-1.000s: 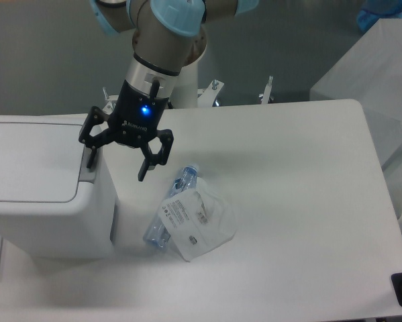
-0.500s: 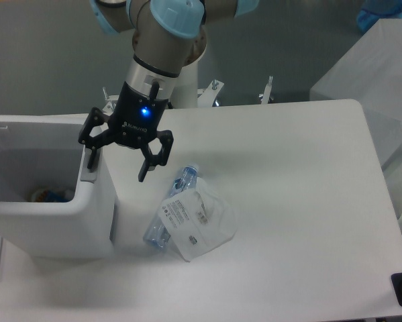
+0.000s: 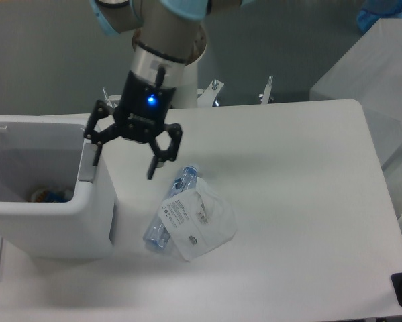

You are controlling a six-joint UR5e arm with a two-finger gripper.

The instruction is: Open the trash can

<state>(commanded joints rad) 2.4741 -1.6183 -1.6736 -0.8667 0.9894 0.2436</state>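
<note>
we're hovering our gripper [image 3: 124,159] with fingers spread wide, gripping nothing, just over the grey tab of the trash can [image 3: 49,221], which is sitting lid-open at the table's left edge

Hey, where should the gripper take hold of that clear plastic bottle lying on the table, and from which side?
Grip the bottle on its bare upper body near the neck, coming straight down with the fingers across its width. It lies flat, and the white packet covers its middle, so that end is the freest. The gripper is open.
</note>
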